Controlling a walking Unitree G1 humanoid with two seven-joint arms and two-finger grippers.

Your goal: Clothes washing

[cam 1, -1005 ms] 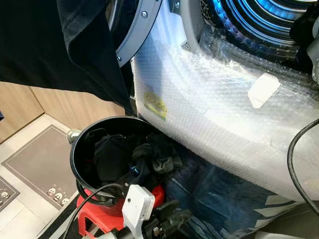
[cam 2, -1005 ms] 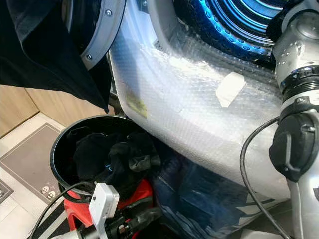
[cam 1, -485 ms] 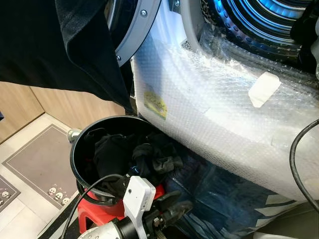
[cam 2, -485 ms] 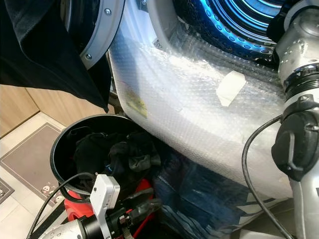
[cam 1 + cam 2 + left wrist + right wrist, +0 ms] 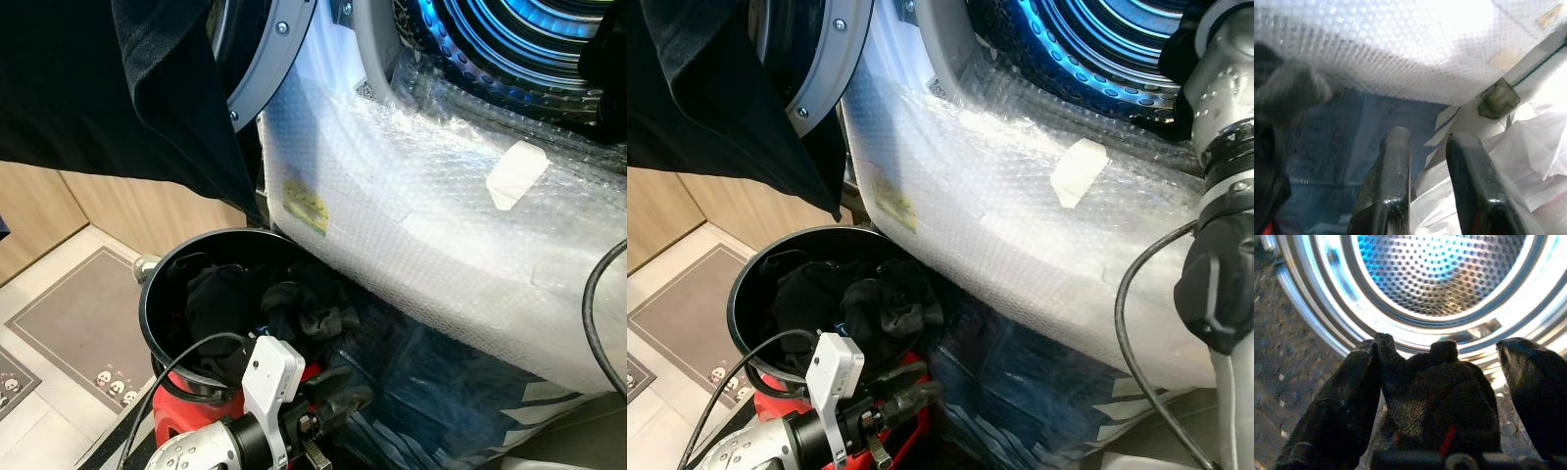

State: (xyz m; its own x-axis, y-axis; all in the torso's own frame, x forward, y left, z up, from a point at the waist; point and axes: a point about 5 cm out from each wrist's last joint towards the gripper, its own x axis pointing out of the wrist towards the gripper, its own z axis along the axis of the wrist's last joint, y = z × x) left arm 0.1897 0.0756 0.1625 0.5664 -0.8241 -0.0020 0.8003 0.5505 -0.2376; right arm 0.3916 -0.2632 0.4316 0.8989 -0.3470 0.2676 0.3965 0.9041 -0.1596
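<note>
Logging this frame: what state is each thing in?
Washer door: open, dark cloth draped over it.
Drum: lit.
Black bucket: holds dark clothes.
Right pincer: open, black garment between its fingers.
Left pincer: slightly open, holding nothing.

No text, number or brand can be read here. On the front of the washing machine (image 5: 421, 225), under the bubble wrap and just below the door's hinge side, sits a yellow sticker (image 5: 306, 205), but its print is too blurred to read. To the right of it on the same front is a plain pale tape piece (image 5: 517, 174) with no writing visible on it.
</note>
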